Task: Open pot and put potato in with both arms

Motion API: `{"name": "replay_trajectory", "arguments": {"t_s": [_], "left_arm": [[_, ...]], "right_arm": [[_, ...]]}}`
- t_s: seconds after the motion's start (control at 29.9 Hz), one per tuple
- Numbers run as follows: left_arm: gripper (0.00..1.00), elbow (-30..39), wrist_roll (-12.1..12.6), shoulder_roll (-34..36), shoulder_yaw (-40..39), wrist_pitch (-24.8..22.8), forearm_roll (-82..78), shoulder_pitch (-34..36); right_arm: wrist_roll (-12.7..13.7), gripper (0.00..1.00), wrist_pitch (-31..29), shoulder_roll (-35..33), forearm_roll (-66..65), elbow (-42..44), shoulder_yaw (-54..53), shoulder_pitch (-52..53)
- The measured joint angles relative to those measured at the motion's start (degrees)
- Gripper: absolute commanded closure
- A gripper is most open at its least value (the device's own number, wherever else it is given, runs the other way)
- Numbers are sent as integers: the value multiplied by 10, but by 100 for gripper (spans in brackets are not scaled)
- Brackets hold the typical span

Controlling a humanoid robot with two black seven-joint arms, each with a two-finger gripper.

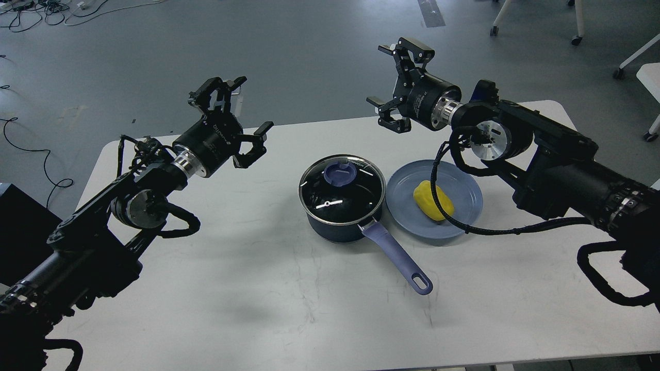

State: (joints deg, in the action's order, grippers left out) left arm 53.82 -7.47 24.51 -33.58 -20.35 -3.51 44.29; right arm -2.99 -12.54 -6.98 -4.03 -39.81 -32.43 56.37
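Observation:
The dark navy pot [340, 219] stands mid-table with its glass lid [342, 185] on, a purple knob on top. Its lavender handle [397, 260] points toward the front right. Just right of the pot, the yellow potato [432, 201] lies on a flat blue plate [402, 193]; a black cable from my right arm crosses in front of it. My left gripper [229, 111] hovers open above the table, up and left of the pot. My right gripper [394, 82] is raised beyond the table's far edge, open, behind pot and plate. Neither holds anything.
The white table [258, 288] carries only the pot and plate. Beyond it is grey floor, with cables [31, 13] at the far left and chair legs [577, 31] at the far right. A dark box [15, 216] stands at the table's left.

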Motion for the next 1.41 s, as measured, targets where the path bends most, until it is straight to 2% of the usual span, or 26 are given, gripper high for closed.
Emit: {"name": "replay_trajectory", "arguments": {"t_s": [0.1,0.33,0.7,0.97,1.41], "left_arm": [[1,0,0,1,0,3,0,-1],[1,-26,-3,-20,0,43,0,-2],[1,-29,1,-42,-17,44,8,3],[1,-29,1,-51,-21,43,15,-1],[1,-29,-5,-45,-20,43,15,-3]], "right_arm": [[-2,0,0,0,-2,-5,4,0],[-3,0,3,4,-3,-6,11,6],[-9,0,9,3,-3,-6,11,8],[-53,0,7,9,-3,-7,12,8],[-51,0,9,6,-2,-1,40,4]]}}
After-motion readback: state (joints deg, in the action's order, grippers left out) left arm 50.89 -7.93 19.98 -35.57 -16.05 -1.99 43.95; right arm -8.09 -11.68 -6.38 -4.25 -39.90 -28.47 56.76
